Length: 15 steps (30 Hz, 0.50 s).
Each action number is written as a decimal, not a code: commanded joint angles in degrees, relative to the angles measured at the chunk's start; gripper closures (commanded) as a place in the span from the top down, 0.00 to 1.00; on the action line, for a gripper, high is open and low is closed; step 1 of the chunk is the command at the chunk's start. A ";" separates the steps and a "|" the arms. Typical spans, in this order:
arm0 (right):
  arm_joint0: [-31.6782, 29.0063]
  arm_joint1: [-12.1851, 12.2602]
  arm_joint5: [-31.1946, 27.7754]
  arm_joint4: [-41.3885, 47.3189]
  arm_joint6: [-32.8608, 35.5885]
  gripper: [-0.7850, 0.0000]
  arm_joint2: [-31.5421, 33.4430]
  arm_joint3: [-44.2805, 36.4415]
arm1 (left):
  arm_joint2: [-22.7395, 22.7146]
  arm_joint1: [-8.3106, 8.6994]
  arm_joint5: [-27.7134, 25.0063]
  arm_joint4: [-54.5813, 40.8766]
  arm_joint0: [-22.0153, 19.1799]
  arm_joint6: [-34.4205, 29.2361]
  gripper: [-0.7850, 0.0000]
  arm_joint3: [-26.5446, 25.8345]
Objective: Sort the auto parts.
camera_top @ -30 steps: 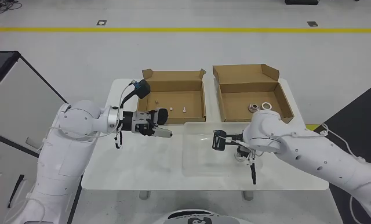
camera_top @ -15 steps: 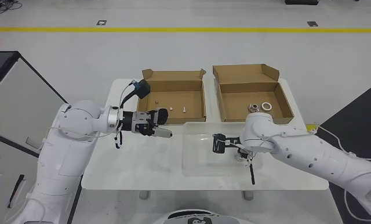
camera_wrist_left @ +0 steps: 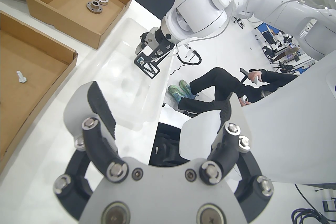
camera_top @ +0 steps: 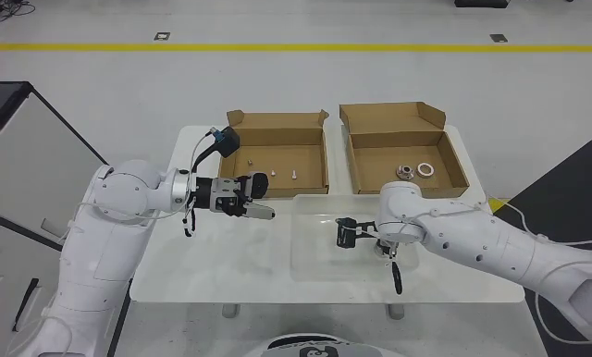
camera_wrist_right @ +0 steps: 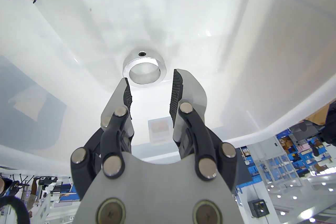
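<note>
A silver ring collar (camera_wrist_right: 145, 71) lies on the floor of the clear plastic tray (camera_top: 305, 264). My right gripper (camera_wrist_right: 151, 79) is open over the tray, its fingertips just short of the ring and nothing between them; from above the right gripper (camera_top: 347, 233) is over the tray's right part. My left gripper (camera_top: 265, 197) hangs open and empty over the table, between the tray's left end and the left cardboard box (camera_top: 319, 158). That box holds small pale bolts (camera_top: 293, 172). The right cardboard box (camera_top: 370, 163) holds a flanged metal part (camera_top: 405, 170) and a ring (camera_top: 425, 168).
The two open cardboard boxes stand side by side along the far edge of the white table (camera_top: 213, 264), flaps raised. The tray sits in front of them, right of centre. Bare tabletop lies to the left and front.
The right arm has swung slightly left, bringing its gripper a little further left over the tray. The left arm has not moved.
</note>
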 commanded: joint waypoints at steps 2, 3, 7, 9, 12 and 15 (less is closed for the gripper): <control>0.21 -0.52 0.06 0.11 0.06 0.46 -0.26 0.71 | 0.00 0.00 0.00 0.00 0.00 0.00 1.00 0.00; 0.15 -0.69 0.10 -0.05 0.10 0.45 -0.26 0.94 | 0.00 0.00 0.00 0.00 0.00 0.00 1.00 0.00; -0.23 -1.33 0.27 -0.69 0.28 0.45 -0.26 1.73 | 0.00 0.00 0.00 0.00 0.00 0.00 1.00 0.00; -0.42 -1.65 0.43 -1.08 0.43 0.45 -0.26 2.16 | 0.00 0.00 0.00 0.00 0.00 0.00 1.00 0.00; -0.66 -2.13 0.48 -1.45 0.49 0.44 -0.26 2.64 | 0.00 0.00 0.00 0.00 0.00 0.00 1.00 0.00; -0.79 -2.56 0.45 -1.63 0.45 0.42 -0.26 3.05 | 0.00 0.00 0.00 0.00 0.00 0.00 1.00 0.00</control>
